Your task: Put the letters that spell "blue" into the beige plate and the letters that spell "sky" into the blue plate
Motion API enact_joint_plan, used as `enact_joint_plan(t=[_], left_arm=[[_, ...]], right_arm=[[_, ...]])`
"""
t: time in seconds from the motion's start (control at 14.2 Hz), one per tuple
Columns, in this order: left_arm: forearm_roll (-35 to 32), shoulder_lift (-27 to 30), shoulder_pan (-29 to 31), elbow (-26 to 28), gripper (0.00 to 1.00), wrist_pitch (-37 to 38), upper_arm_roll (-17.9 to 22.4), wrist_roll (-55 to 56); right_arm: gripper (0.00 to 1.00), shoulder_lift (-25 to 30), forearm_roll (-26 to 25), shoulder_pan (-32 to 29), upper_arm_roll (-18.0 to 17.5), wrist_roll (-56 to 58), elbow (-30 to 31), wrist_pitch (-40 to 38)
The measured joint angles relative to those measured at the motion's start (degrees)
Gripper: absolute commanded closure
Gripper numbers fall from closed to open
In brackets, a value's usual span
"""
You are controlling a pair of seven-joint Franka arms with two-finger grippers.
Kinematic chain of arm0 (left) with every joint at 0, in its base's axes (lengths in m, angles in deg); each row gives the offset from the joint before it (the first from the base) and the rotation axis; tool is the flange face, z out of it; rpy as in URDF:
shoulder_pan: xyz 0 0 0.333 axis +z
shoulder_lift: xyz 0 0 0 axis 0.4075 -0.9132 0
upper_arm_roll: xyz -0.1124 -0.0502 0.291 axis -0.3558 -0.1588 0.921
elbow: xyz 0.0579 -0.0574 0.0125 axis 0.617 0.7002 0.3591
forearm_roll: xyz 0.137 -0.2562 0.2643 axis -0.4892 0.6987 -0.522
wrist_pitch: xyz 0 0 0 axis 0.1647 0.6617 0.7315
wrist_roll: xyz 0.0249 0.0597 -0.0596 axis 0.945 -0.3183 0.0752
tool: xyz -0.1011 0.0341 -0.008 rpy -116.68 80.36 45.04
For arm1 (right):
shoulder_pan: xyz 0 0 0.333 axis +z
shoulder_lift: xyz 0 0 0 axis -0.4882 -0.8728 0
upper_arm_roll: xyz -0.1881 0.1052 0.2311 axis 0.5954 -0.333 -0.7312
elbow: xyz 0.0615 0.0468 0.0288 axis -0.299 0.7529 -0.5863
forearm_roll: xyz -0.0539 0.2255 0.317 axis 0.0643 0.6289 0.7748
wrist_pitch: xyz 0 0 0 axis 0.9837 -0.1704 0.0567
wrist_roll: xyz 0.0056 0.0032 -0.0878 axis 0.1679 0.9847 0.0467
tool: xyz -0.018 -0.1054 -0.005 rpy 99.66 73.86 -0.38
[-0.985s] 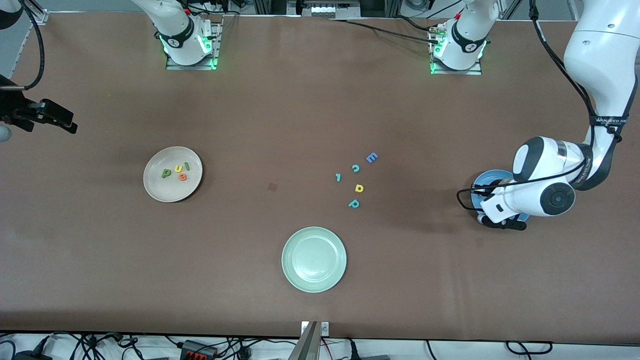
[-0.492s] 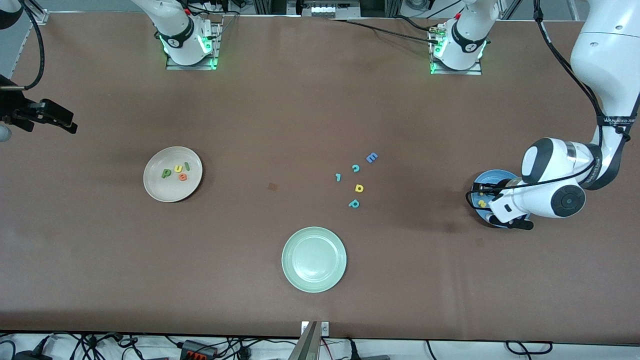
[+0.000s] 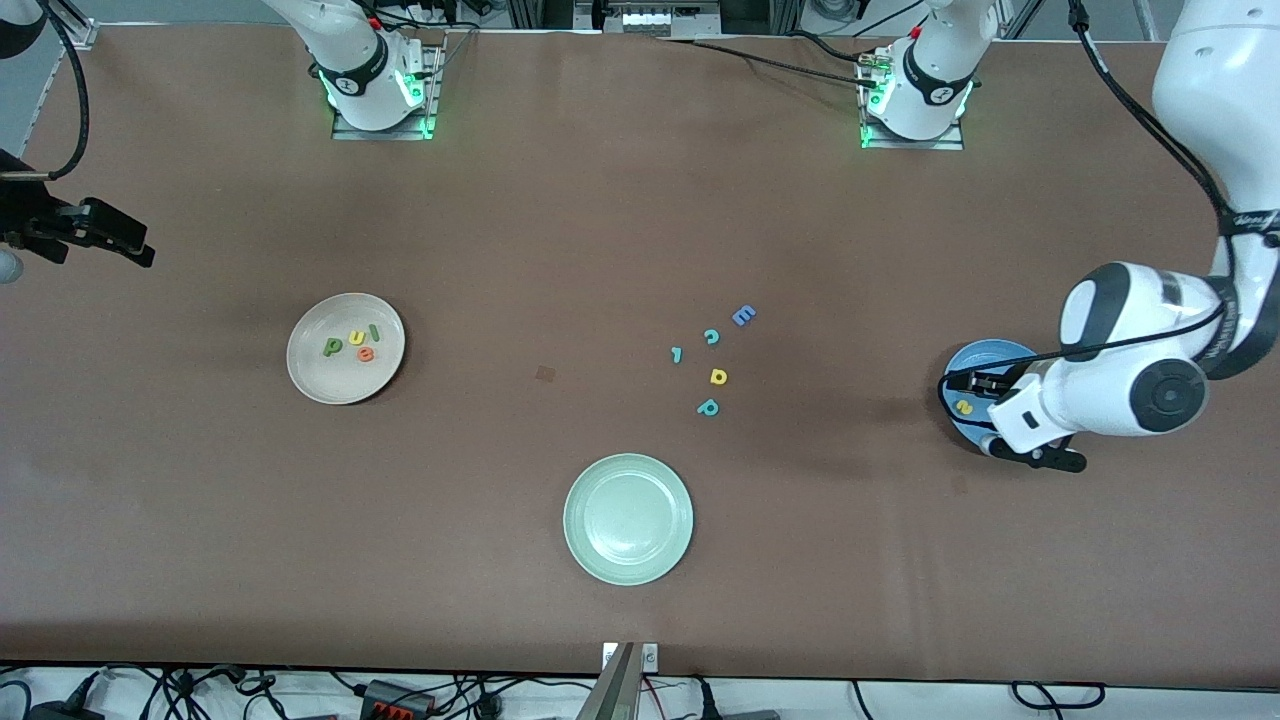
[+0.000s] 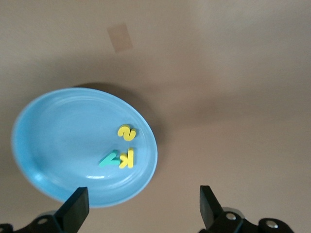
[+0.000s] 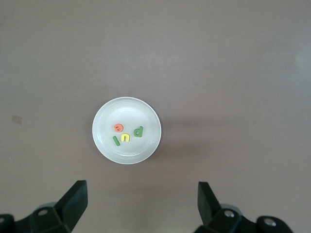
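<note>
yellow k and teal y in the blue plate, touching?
Touching. Left wrist view shows the yellow k butted against the teal y with no gap, in the blue plate.

Pale green plate point(image 3: 628, 518), nearest the front camera; five loose letters point(image 3: 712, 360) farther up the table.
</note>
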Motion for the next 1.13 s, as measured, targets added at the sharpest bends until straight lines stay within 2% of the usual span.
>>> enact_joint_plan(t=[0.28, 0.56, 0.7, 0.77, 0.84, 1.05, 1.13], left_arm=[[0.0, 1.7, -0.2, -7.4, 0.0, 5.3, -0.3, 0.0], [0.0, 4.0, -0.3, -16.2, 0.0, 17.9, -1.3, 0.0], [1.1, 6.5, -1.6, -18.6, 0.0, 20.3, -0.8, 0.0], [2.9, 8.5, -3.6, -19.0, 0.0, 20.8, 1.6, 0.1], [5.9, 10.8, -6.5, -19.0, 0.0, 21.3, 5.7, 0.1], [13.0, 17.5, -17.4, -15.6, 0.0, 19.8, 21.6, 0.1], [13.3, 19.6, -20.1, -13.5, 0.0, 16.9, 25.2, 0.0]], right_arm=[[0.0, 0.0, 0.0, 0.0, 0.0, 0.0, -0.1, 0.0], [0.0, 0.2, 0.0, 0.0, 0.0, 0.0, -0.1, 0.0], [0.0, 0.4, 0.0, 0.0, 0.0, 0.0, -0.1, -0.1], [0.0, 0.5, 0.0, 0.0, 0.0, 0.0, -0.1, -0.1], [0.0, 0.6, 0.0, 0.0, 0.0, 0.0, -0.1, -0.2], [0.0, 0.6, 0.0, 0.0, 0.0, 0.0, -0.1, -0.3], [0.0, 0.6, 0.0, 0.0, 0.0, 0.0, -0.1, -0.3]])
